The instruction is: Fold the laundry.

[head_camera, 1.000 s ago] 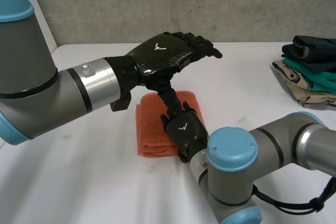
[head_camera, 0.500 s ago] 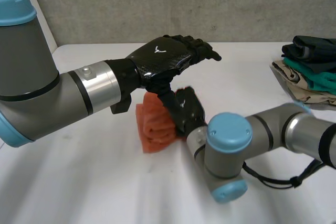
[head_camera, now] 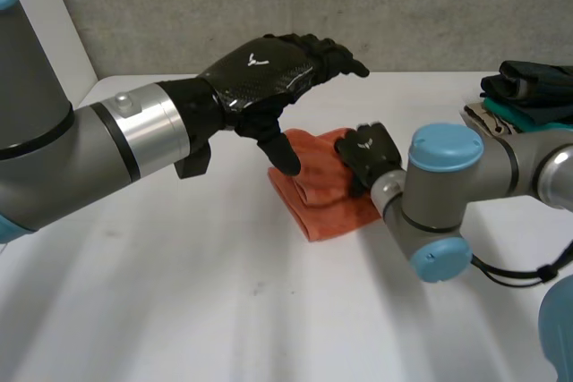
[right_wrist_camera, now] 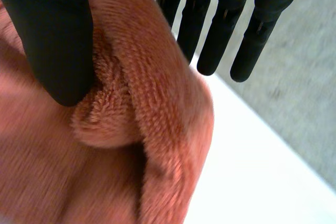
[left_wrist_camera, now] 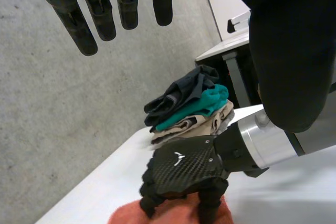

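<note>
On the table (head_camera: 179, 292), well left of the pile (head_camera: 524, 114), lies our folded towel (head_camera: 318, 207): soft, light terry (it slumps rather than slides), best taken at a doubled edge. Our left hand (head_camera: 260, 73) hovers farther from the pile, fingers straight, spread, empty. Our right hand (head_camera: 367, 151) takes the pile-side edge, and its wrist view shows thumb (right_wrist_camera: 52, 40) and fingers (right_wrist_camera: 220, 35) still apart around a fold, which the head view hides.
</note>
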